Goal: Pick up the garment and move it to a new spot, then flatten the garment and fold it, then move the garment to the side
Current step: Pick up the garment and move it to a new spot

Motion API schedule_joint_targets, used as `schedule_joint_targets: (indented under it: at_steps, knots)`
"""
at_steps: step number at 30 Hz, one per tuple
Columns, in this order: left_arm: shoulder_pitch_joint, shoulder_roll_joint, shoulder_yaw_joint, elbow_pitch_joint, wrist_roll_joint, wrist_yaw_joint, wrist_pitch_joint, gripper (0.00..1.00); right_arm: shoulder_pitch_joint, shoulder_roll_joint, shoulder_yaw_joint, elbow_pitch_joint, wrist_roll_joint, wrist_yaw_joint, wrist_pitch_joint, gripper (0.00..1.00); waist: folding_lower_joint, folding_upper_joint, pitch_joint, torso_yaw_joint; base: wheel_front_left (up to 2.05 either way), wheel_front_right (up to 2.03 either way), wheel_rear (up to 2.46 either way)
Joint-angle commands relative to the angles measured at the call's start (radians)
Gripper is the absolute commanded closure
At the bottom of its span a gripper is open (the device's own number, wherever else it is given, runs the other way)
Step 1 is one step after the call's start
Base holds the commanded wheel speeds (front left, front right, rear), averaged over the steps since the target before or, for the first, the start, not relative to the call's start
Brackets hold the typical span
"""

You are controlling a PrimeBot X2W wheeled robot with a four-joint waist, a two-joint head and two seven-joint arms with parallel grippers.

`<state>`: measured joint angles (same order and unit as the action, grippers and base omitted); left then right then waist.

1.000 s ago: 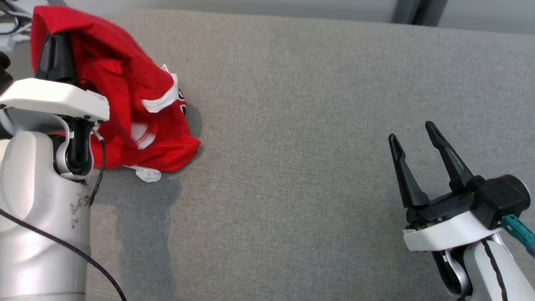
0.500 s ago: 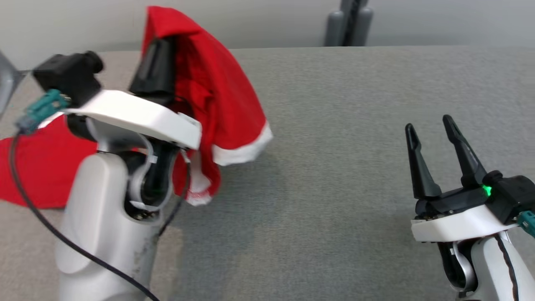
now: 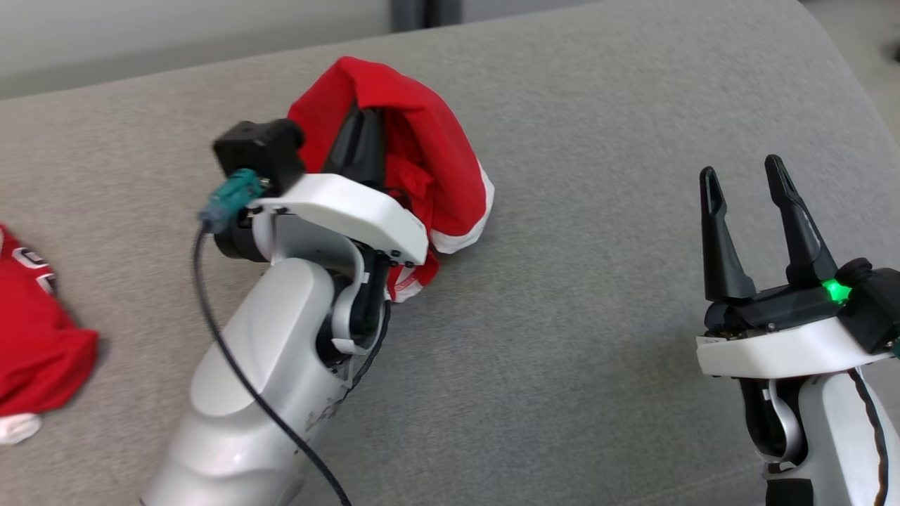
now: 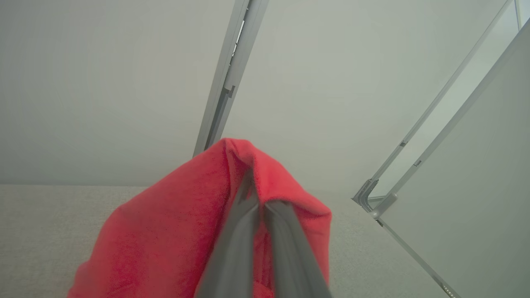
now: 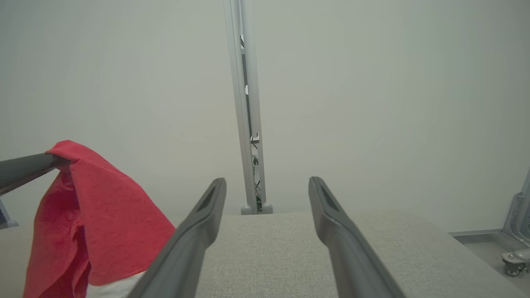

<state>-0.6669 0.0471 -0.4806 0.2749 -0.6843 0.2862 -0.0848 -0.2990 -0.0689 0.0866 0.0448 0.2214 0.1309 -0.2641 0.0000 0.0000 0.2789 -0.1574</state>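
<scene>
The left gripper (image 3: 362, 137) pinches the red garment (image 3: 439, 169), draped above the grey cushion (image 3: 598, 295), while the right gripper (image 3: 742, 177) stands spread and empty.
</scene>
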Motion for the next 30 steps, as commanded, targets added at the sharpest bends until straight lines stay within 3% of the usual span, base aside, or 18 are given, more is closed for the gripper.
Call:
schedule_joint_targets:
  at_steps: [1, 4, 6, 7, 18, 30]
  knots:
    - [-0.028, 0.007, -0.023, 0.041, -0.003, 0.005, -0.016, 1.00, -0.015, 0.004, 0.004, -0.003, 0.009, 0.000, -0.001, 0.00, 0.0000, 0.0000, 0.046, -0.054, 0.00, 0.00, 0.00]
    - [-0.068, 0.006, -0.093, 0.147, -0.001, 0.002, -0.033, 1.00, -0.021, 0.007, 0.010, -0.002, 0.010, 0.000, -0.001, 0.00, 0.0000, 0.0000, 0.060, -0.076, 0.00, 0.00, 0.00]
    - [-0.091, 0.005, -0.145, 0.215, 0.008, -0.010, -0.027, 0.10, -0.021, 0.010, 0.012, -0.001, 0.010, 0.000, -0.001, 0.00, 0.0000, 0.0000, 0.064, -0.081, 0.00, 0.00, 0.00]
    - [-0.106, 0.007, -0.160, 0.241, 0.005, -0.013, -0.030, 0.00, -0.023, 0.011, 0.013, 0.000, 0.010, 0.000, -0.001, 0.00, 0.0000, 0.0000, 0.065, -0.083, 0.00, 0.00, 0.00]
    - [-0.157, 0.016, -0.207, 0.339, 0.015, -0.071, -0.149, 0.00, 0.006, 0.002, 0.002, 0.009, -0.015, 0.000, -0.001, 0.00, 0.0000, 0.0000, 0.011, -0.015, 0.00, 0.00, 0.00]
    - [-0.043, 0.117, -0.167, 0.177, 0.007, -0.117, -0.168, 0.00, 0.060, -0.034, -0.004, 0.015, -0.034, 0.000, -0.001, 0.00, 0.0000, 0.0000, -0.079, 0.118, 0.00, 0.00, 0.00]
